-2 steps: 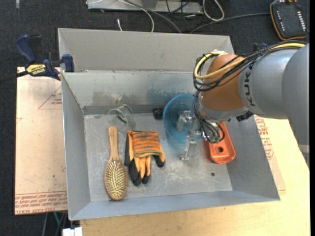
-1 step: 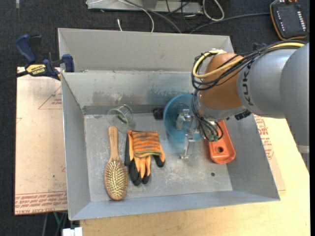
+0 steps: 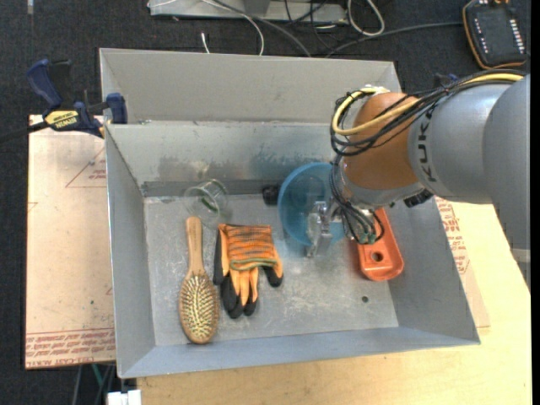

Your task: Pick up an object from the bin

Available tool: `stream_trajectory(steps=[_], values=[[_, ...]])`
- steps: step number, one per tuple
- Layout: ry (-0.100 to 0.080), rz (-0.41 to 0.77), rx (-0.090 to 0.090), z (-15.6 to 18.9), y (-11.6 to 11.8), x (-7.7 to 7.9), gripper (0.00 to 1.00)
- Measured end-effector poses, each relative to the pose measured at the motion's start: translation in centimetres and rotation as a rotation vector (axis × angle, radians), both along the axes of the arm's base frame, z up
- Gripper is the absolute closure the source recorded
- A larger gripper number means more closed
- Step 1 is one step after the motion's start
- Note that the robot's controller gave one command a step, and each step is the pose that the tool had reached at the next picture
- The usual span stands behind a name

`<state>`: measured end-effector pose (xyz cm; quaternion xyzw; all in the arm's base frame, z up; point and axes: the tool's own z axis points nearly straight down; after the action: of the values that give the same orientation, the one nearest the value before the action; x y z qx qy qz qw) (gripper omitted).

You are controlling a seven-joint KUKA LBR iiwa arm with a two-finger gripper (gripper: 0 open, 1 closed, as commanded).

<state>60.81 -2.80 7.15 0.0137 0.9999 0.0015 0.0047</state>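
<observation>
Arm (image 3: 477, 142): grey, rounded metal casing that enters from the right; it has a smooth orange-brown wrist cover with yellow and black cables looped over it.
Claw (image 3: 319, 233): low in the bin, at the near rim of the blue bowl, touching or almost touching it. I cannot tell how far open it is or whether it grips anything.
Blue bowl (image 3: 297, 199): translucent blue plastic, round and deep, at the back centre-right of the bin floor, partly under the wrist.
Orange tool (image 3: 380, 258): flat glossy orange plastic piece with a round hole, just right of the claw, tilted.
Glove (image 3: 246, 264): knit fabric with orange and dark stripes and black fingertips, lying flat in the middle of the floor.
Hairbrush (image 3: 199, 298): pale wood with an oval bristle head and a straight handle pointing to the back, just left of the glove.
Clear cup (image 3: 205, 197): see-through and on its side by the back wall, near the brush handle.
Black knob (image 3: 270, 194): small and dark, beside the bowl's left edge.
Bin (image 3: 126, 251): dull grey sheet metal with sloped walls and a scuffed floor.
Floor (image 3: 84, 7): dark carpet around the bin, with cables (image 3: 295, 7) trailing at the back.
</observation>
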Motion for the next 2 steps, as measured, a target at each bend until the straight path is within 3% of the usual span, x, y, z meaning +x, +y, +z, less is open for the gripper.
stream_trajectory(steps=[2], values=[[0.003,0.001,0.001,1.4,0.0,-0.1,1.00]])
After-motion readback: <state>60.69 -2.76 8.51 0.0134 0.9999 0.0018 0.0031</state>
